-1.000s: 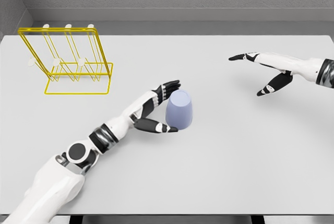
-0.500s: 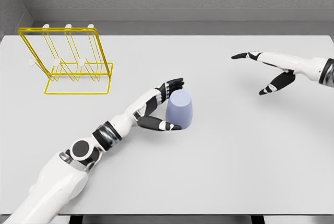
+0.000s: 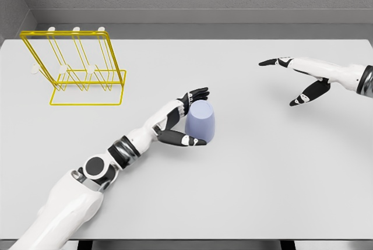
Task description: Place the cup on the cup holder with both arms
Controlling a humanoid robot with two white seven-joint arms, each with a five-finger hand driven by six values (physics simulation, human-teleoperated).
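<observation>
Early yet: left hand cupping the upturned lavender plastic cup mid-surface, right hand open and empty, yellow wire cup holder unreached.

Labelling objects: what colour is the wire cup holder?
Yellow cup holder, seen in the head view.

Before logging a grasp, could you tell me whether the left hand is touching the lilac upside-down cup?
Touching: head view shows left hand around lilac upside-down cup.
</observation>
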